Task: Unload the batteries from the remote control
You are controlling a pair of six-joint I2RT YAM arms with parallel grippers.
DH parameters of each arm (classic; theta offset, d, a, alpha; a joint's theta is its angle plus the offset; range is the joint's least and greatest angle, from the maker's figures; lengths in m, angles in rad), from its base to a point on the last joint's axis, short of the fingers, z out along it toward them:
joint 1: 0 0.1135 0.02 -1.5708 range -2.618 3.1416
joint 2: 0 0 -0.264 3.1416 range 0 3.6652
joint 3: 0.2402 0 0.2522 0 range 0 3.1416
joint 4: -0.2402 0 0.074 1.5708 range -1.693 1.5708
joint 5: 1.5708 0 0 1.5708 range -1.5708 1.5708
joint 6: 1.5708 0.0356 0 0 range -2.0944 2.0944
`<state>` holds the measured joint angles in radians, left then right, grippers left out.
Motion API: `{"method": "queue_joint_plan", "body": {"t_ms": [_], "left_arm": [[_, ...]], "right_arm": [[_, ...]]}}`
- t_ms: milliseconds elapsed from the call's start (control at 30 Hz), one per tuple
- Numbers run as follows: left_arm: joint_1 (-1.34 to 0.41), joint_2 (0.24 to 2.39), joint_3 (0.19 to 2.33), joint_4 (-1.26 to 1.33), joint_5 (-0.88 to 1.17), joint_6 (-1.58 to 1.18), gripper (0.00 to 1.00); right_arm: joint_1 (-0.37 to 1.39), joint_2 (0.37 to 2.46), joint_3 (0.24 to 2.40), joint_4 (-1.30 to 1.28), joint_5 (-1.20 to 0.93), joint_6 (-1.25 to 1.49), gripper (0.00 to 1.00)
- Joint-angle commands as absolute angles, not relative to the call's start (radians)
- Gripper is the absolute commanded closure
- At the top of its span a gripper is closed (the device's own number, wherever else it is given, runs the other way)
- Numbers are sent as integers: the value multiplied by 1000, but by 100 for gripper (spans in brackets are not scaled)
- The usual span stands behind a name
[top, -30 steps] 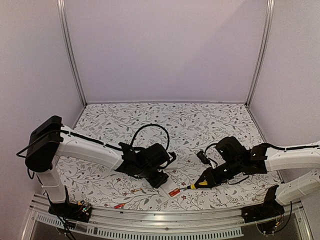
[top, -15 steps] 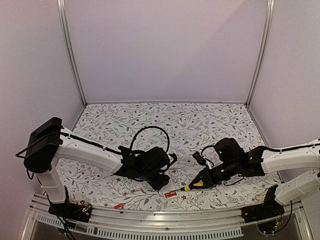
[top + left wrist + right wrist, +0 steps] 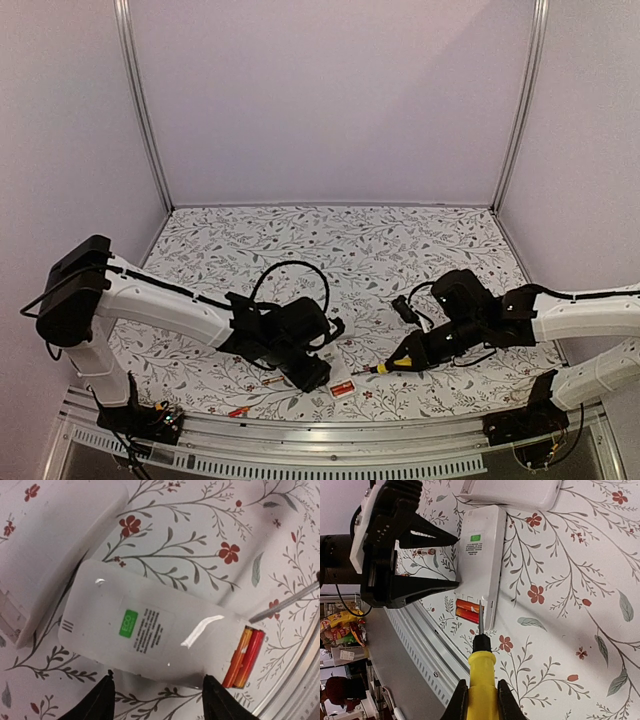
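Observation:
The white remote control [image 3: 150, 630] lies face down near the table's front edge, its battery bay open at one end. Two red-orange batteries [image 3: 245, 657] lie side by side in the bay [image 3: 467, 612]. My left gripper [image 3: 160, 700] is open, its black fingertips beside the remote's long edge and not touching it. My right gripper [image 3: 480, 695] is shut on the yellow-handled screwdriver [image 3: 482, 665], whose metal tip is held just off the bay's corner. From above, the remote [image 3: 340, 386] lies between the left gripper [image 3: 315, 378] and the right gripper [image 3: 415, 352].
A second white casing [image 3: 55, 555] lies just beyond the remote. Two loose batteries lie near the front, one [image 3: 272, 380] on the floral cloth and one [image 3: 238, 411] by the metal front rail [image 3: 330, 435]. Side and back walls enclose the table.
The left gripper has slid a little toward the front left and now sits beside the remote. The right gripper and screwdriver shifted left, then back slightly, the tip staying at the bay.

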<state>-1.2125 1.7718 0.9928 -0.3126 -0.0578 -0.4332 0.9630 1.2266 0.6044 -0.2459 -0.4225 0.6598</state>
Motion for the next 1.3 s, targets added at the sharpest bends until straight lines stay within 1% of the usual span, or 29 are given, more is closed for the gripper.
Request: {"method": "queue_joint_plan", "body": {"t_ms": [0,133,200,333,433,533,600,700,833,967,1100,1267], "left_arm": [[-1189,1678,957,-433,70,-457,39],[-1117,1600,971,-461,133,-414,29],[-1077,1583,985,-459,170,-343,24],[-1057,1585,1010,-408,158,-89,21],[-1017,1655,1087,-405,186,-49,20],[-985,1744,1185,-461,240,-130,22],[-983,1754,1189,-458,235,-218,22],[-985,1717,1115,-385,250,-407,22],[-990,1646,992,-304,196,-662,22],[-1008,1640,941,-260,182,-837,21],[-1036,1697,943,-220,192,-923,21],[-1045,1774,992,-229,188,-936,20]], "right_arm": [[968,1155,623,-312,-310,667,100],[971,1144,623,-307,-303,679,100],[973,1142,621,-304,-289,681,100],[973,1132,623,-290,-261,685,100],[974,1135,637,-287,-231,702,100],[974,1137,644,-297,-167,727,100],[974,1136,651,-310,-115,734,100],[973,1135,656,-311,-54,729,100],[974,1144,644,-264,-52,722,100],[981,1134,623,-214,-49,723,100],[1002,1137,596,-154,-58,731,100],[1034,1150,577,-121,-39,736,100]]}}
